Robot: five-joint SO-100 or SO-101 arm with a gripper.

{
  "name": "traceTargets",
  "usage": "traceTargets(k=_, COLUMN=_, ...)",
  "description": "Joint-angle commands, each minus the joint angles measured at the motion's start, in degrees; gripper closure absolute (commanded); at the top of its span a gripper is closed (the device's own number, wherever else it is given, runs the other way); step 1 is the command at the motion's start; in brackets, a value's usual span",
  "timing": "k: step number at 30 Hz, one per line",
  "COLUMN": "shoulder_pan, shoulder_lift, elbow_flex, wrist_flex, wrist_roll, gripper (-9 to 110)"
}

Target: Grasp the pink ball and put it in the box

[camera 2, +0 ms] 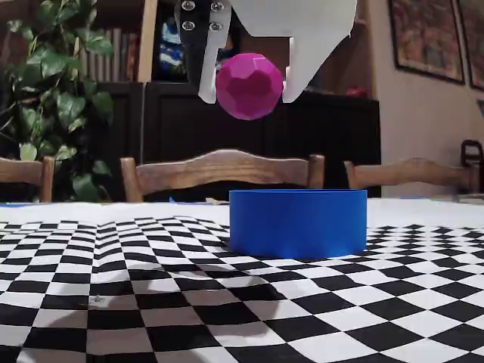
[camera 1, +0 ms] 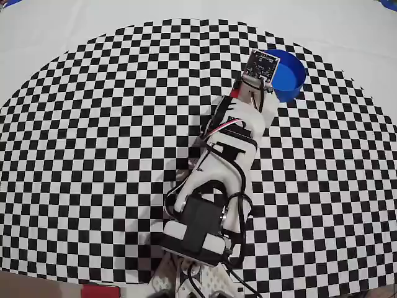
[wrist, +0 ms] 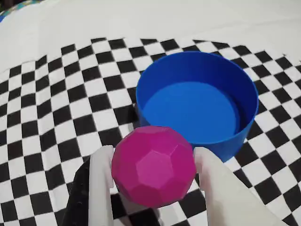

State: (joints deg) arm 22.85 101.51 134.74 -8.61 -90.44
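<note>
The pink faceted ball (wrist: pixel 153 165) is held between my white fingers (wrist: pixel 101 181) in the wrist view. In the fixed view the ball (camera 2: pixel 249 85) hangs high above the table, above the left part of the round blue box (camera 2: pixel 298 222). My gripper (camera 2: pixel 247 92) is shut on the ball. The box (wrist: pixel 197 101) is open and empty, just beyond the ball in the wrist view. In the overhead view the arm's wrist camera (camera 1: pixel 263 65) covers the ball and overlaps the box's (camera 1: pixel 290 76) left rim.
The table is covered by a black-and-white checkered cloth (camera 1: pixel 93 136). The arm's base (camera 1: pixel 195 233) sits at the near edge in the overhead view. Wooden chairs (camera 2: pixel 219 170) and a plant (camera 2: pixel 53 91) stand behind the table.
</note>
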Motion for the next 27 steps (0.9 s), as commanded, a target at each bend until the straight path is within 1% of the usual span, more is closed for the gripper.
traceTargets(k=1, shoulder_pan=-0.4, shoulder_lift=-1.2, elbow_flex=-4.4, wrist_flex=-0.9, wrist_roll=-0.4, gripper=101)
traceTargets(k=27, shoulder_pan=-1.4, shoulder_lift=-18.4, elbow_flex=-21.6, wrist_flex=1.5, wrist_roll=-0.4, gripper=101)
